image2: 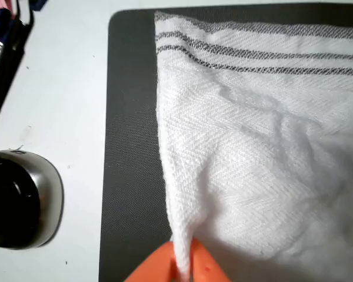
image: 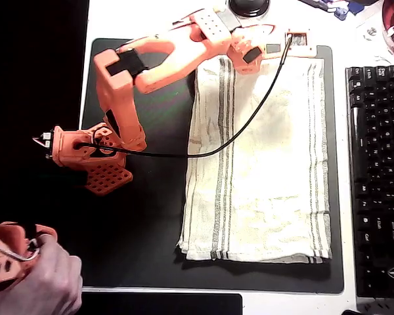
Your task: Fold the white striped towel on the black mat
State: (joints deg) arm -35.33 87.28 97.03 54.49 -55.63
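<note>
white striped towel (image2: 259,153) edge pinched in tool (image2: 182,267), black mat (image2: 129,176)

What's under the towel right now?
The black mat lies under the towel, showing around its edges. Anything between them is covered. The fingers pinch one towel edge.

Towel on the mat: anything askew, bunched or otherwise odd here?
Slightly. The white striped towel sits skewed on the black mat, its left edge rumpled. The gripper pinches its top edge, bunching the cloth there.

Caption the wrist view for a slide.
Orange gripper pinching the edge of the white striped towel on the black mat.
</note>
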